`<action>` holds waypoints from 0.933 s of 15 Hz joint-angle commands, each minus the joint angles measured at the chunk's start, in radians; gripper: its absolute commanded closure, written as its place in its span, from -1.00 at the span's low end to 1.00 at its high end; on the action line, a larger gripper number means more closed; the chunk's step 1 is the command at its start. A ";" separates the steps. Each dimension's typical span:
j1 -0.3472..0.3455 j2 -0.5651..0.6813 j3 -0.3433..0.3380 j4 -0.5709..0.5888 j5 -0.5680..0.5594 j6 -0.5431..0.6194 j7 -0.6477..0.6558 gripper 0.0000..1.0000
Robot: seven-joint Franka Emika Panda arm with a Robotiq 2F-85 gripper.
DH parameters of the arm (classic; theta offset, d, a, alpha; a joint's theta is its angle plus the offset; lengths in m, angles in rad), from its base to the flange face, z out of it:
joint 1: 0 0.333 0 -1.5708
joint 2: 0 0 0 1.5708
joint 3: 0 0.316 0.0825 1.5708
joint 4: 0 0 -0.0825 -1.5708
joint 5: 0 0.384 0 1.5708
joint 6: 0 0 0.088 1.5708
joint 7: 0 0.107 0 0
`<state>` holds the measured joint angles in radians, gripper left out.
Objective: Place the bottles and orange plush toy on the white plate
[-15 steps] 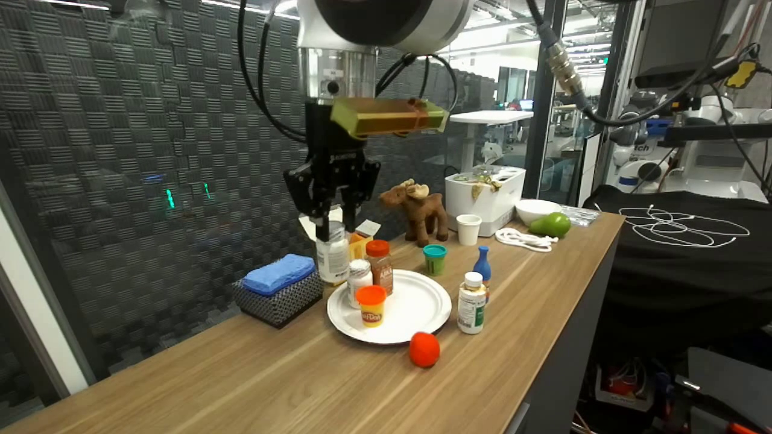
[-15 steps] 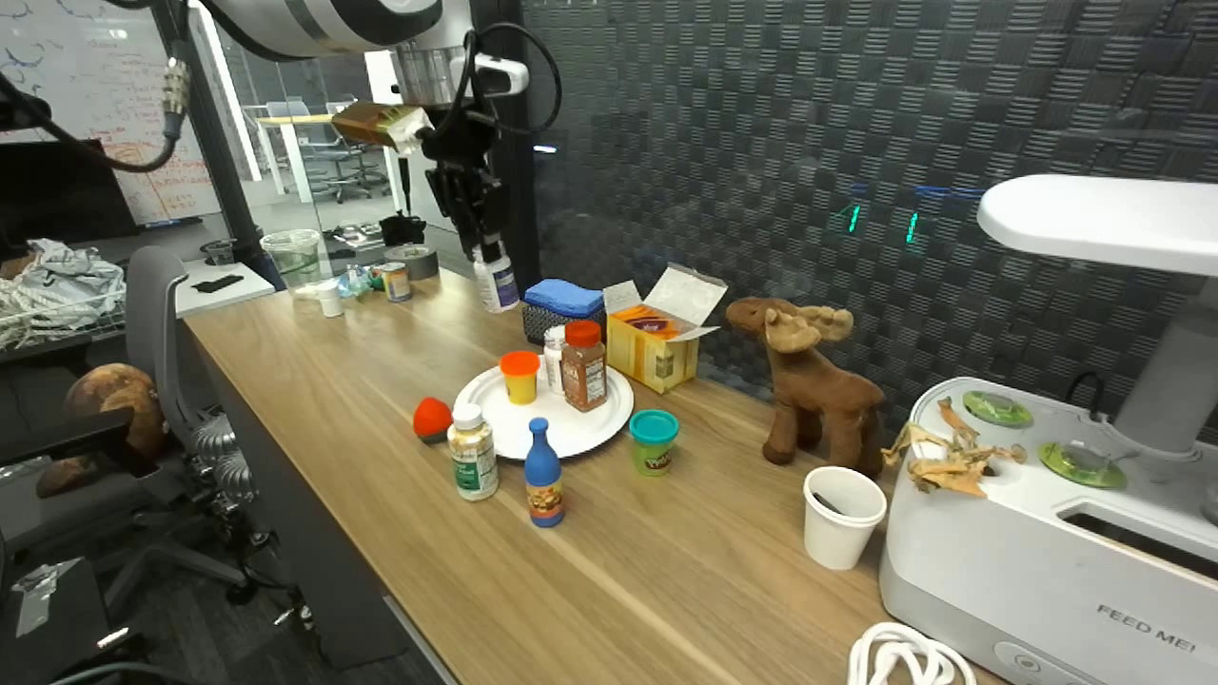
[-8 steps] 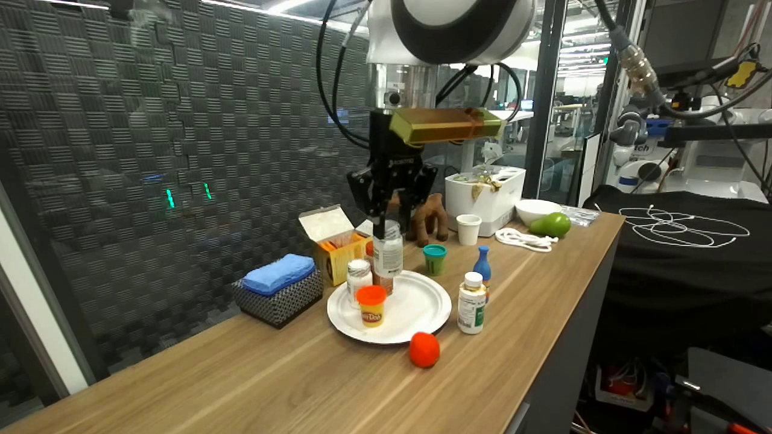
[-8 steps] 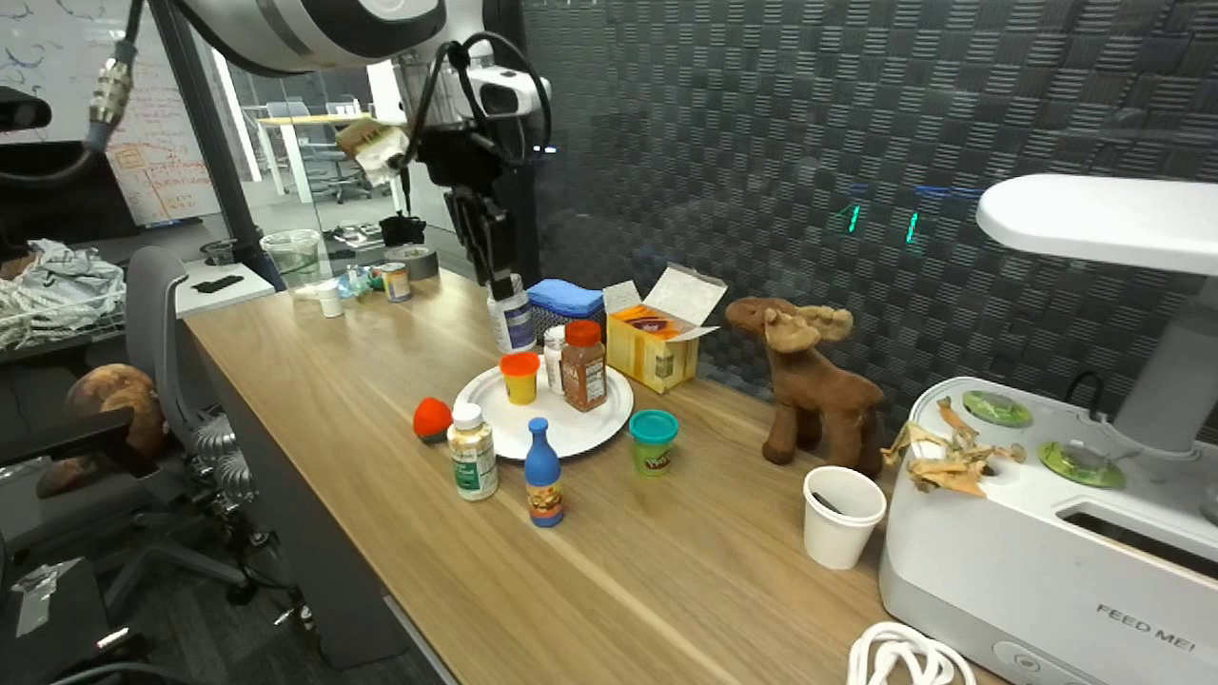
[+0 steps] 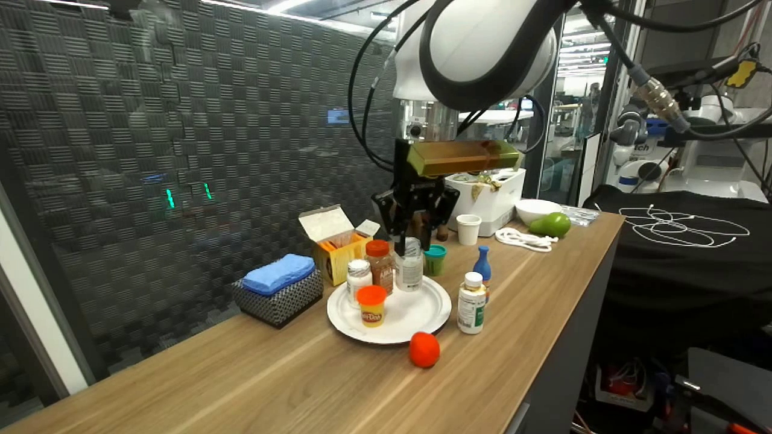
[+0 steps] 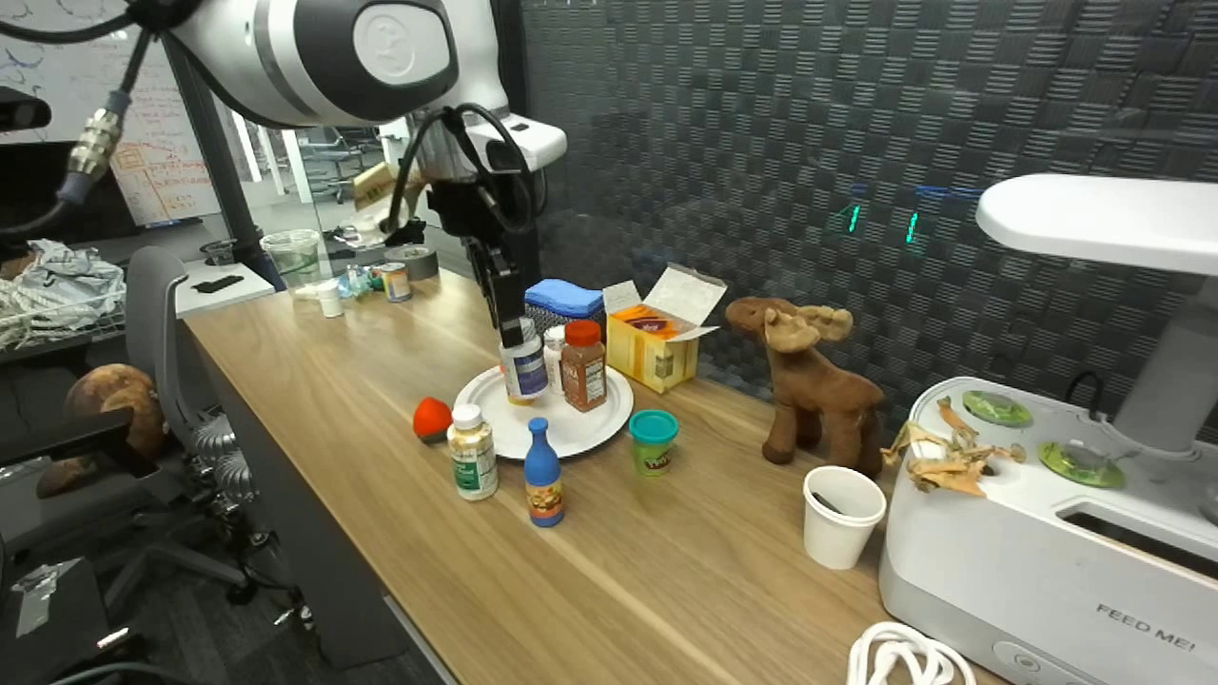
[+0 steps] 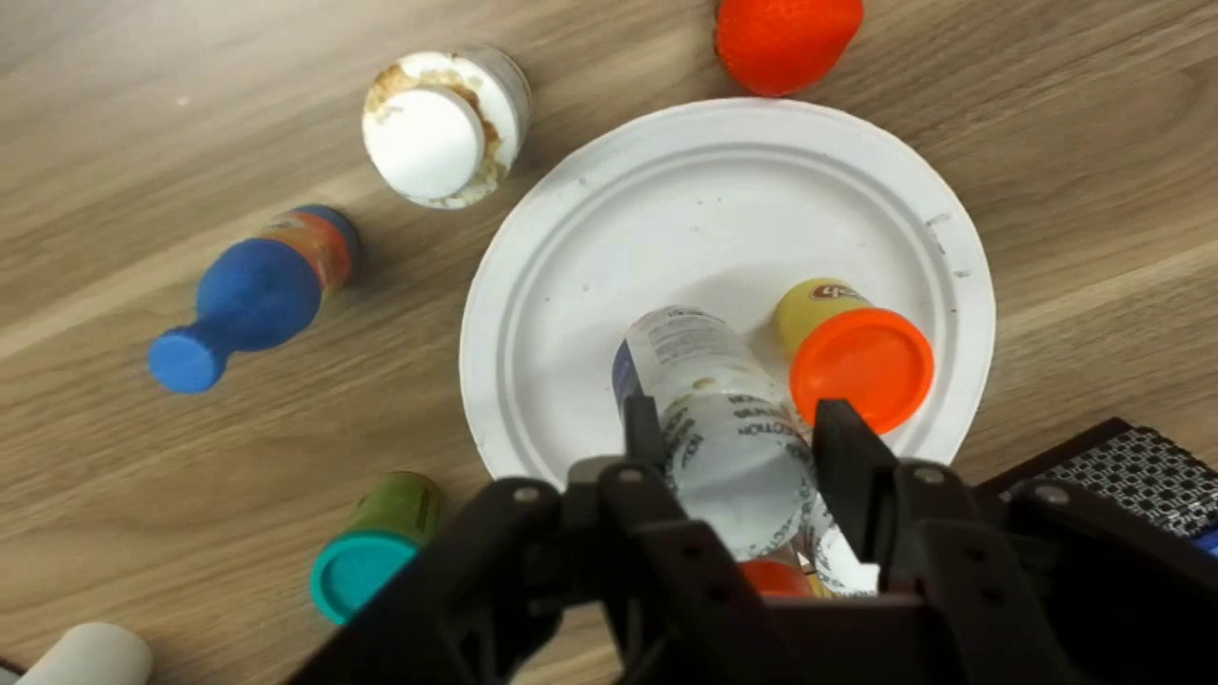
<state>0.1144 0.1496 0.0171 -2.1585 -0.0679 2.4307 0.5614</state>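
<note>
My gripper (image 5: 414, 242) is shut on a white bottle with a purple label (image 7: 699, 357), near its top. The bottle also shows in both exterior views (image 5: 410, 277) (image 6: 525, 373), slightly tilted, a little above the white plate (image 6: 571, 438). The plate holds a white bottle (image 5: 359, 280), a red-capped brown jar (image 6: 583, 371) and a yellow tub with an orange lid (image 7: 861, 371). A white bottle with a green label (image 5: 471, 307) and a blue bottle (image 6: 543, 476) stand beside the plate. The orange plush toy (image 7: 785, 43) lies on the table just off the rim.
A teal-lidded tub (image 6: 654, 442) stands near the plate. An open yellow carton (image 6: 657, 352) and a dark box with a blue cloth (image 5: 280, 289) stand behind. A toy moose (image 6: 809, 381), paper cup (image 6: 842, 518) and white planter (image 6: 1028, 552) are farther along.
My gripper has carried the purple-labelled bottle from near the cloth-topped box to over the plate, and it has come lower. The other things have not moved.
</note>
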 commanded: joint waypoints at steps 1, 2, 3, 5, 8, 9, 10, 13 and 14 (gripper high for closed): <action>-0.008 0.018 0.001 -0.016 0.048 0.052 0.024 0.62; -0.009 0.030 0.002 -0.012 0.060 0.056 0.025 0.62; -0.009 0.043 0.003 -0.007 0.073 0.062 0.021 0.62; -0.006 0.073 0.003 0.009 0.095 0.068 0.018 0.62; -0.001 0.105 -0.001 0.023 0.108 0.083 0.018 0.62; -0.002 0.115 0.000 0.025 0.118 0.091 0.014 0.62; -0.002 0.123 0.000 0.030 0.126 0.095 0.011 0.62; 0.000 0.139 0.000 0.046 0.143 0.105 0.011 0.62; 0.000 0.141 0.001 0.052 0.152 0.108 0.010 0.62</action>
<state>0.1081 0.2721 0.0172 -2.1395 0.0460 2.5179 0.5770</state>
